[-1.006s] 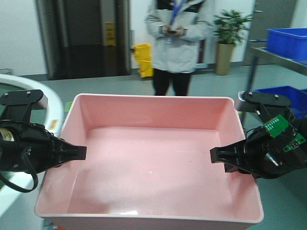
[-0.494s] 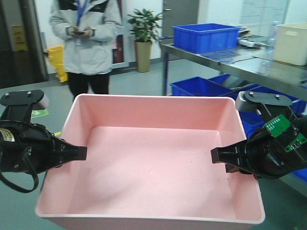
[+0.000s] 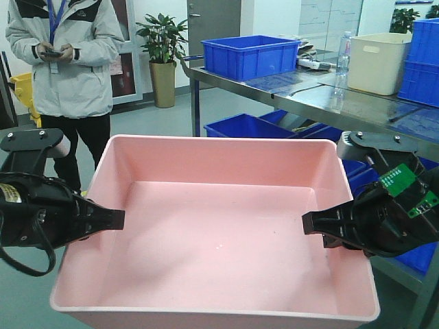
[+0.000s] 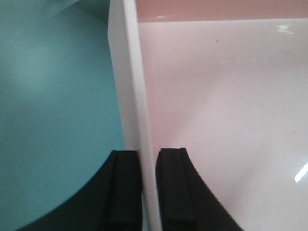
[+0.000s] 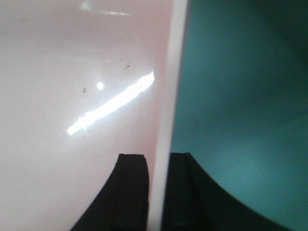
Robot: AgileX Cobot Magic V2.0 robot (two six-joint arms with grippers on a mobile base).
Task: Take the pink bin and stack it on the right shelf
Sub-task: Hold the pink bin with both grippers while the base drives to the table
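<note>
The front view looks forward and down over the pink bin (image 3: 219, 233) from close. The wrist views hug its side rims along the left gripper (image 4: 148, 159) and right gripper (image 5: 158, 161).

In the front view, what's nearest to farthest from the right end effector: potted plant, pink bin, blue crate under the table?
1. pink bin: clamped by the right end effector.
2. blue crate: under the table, behind.
3. potted plant: far back, left.

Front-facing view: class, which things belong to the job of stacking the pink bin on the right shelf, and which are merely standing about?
Job in hand: pink bin; left gripper and right gripper, each shut on a side wall; right shelf.

Standing about: blue crate; cream bin; potted plant; person.
</note>
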